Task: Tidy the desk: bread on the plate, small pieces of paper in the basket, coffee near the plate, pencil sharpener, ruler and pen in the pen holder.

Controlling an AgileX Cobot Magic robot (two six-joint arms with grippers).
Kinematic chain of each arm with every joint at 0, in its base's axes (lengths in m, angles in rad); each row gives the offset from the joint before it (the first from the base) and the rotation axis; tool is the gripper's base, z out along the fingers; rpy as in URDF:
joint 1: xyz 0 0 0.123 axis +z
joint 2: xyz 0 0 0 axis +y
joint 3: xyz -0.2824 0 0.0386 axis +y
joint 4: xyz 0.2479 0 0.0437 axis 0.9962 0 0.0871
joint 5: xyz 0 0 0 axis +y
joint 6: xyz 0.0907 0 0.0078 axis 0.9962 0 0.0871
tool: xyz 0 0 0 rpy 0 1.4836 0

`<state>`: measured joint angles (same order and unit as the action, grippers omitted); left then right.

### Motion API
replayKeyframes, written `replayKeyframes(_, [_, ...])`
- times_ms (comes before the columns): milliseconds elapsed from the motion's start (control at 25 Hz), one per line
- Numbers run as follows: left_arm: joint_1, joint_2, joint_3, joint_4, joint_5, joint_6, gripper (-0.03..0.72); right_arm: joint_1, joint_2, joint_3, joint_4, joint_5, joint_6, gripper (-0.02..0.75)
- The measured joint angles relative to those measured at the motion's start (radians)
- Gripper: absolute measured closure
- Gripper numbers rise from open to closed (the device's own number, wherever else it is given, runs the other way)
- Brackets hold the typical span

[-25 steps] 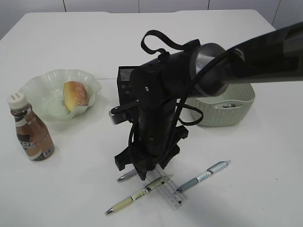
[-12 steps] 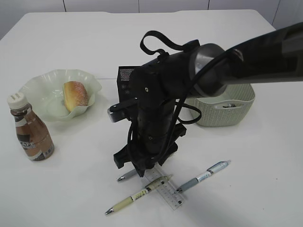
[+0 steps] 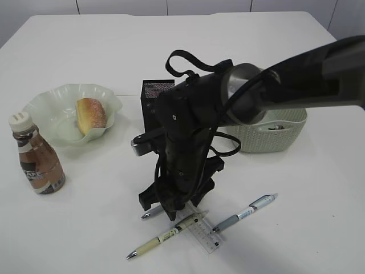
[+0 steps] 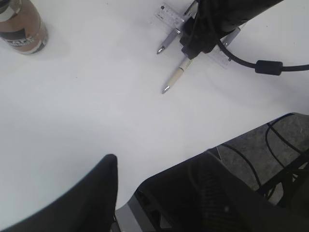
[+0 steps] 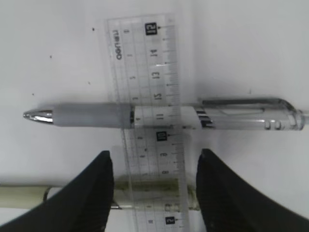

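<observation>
A clear ruler lies on the table over a green pen and a grey pen. A blue pen lies to its right. My right gripper points straight down over the ruler. In the right wrist view it is open, one finger on each side of the ruler, above the grey pen and green pen. My left gripper is open and empty over bare table. The bread is on the plate, with the coffee bottle beside it. The pencil sharpener is not in view.
The black mesh pen holder stands behind my right arm. The pale basket sits to the right with something small inside. The left wrist view shows the bottle, the green pen and the right arm.
My right gripper has dipped slightly lower over the ruler and the arm has shifted a little. The pens, ruler, bottle and bread have not moved.
</observation>
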<state>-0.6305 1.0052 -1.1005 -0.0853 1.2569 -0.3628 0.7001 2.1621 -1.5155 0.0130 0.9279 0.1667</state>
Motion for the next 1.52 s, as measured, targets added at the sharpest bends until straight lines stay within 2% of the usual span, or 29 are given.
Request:
replayKeyframes(600, [0.000,0.000,0.000,0.000,0.000,0.000,0.288,0.000,0.033,-0.007,-0.003,0.002,0.000,0.334])
replayKeyframes(880, [0.000,0.000,0.000,0.000,0.000,0.000,0.288,0.000,0.033,-0.007,-0.003,0.002,0.000,0.454])
replayKeyframes(1080, [0.000,0.000,0.000,0.000,0.000,0.000,0.288,0.000,0.033,-0.014,-0.003,0.018,0.000,0.457])
replayKeyframes(1520, [0.000,0.000,0.000,0.002,0.000,0.000,0.288,0.000,0.027,-0.150,-0.005,0.151,0.017,0.458])
